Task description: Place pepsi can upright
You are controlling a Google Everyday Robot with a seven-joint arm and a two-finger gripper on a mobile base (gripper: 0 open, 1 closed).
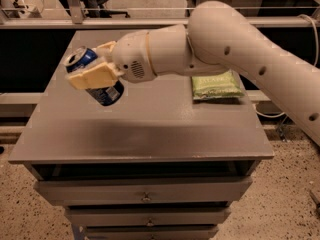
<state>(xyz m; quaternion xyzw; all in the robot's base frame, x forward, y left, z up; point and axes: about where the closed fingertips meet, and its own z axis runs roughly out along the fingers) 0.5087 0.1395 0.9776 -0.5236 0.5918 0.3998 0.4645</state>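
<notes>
– Gripper (95,66) on the white arm (240,44): what is it doing?

– Its cream fingers (92,75) are clamped across the middle of the pepsi can (106,93). The can hangs in the air between them, tilted, with its silver top up and outward past the fingertips and its blue base lower, back toward the wrist.

– Which step is this?

– By my reading, the carry and turn. The can is lifted but neither upright nor set down. The grey table (150,134) lies directly beneath the gripper, and only a shadow touches it there.

– And the next move?

– It likely calls for rolling the wrist until the can's axis stands vertical, top uppermost. Then a lowering until the base meets the table flat, and only then a release. A tilted touchdown could tip it.

– Any containers?

– Whether the can is opened or full cannot be told. A green chip bag (217,86) lies flat behind the wrist, well apart from the fingers. The drawers (145,189) below the gripper are shut, their contents hidden.
</notes>
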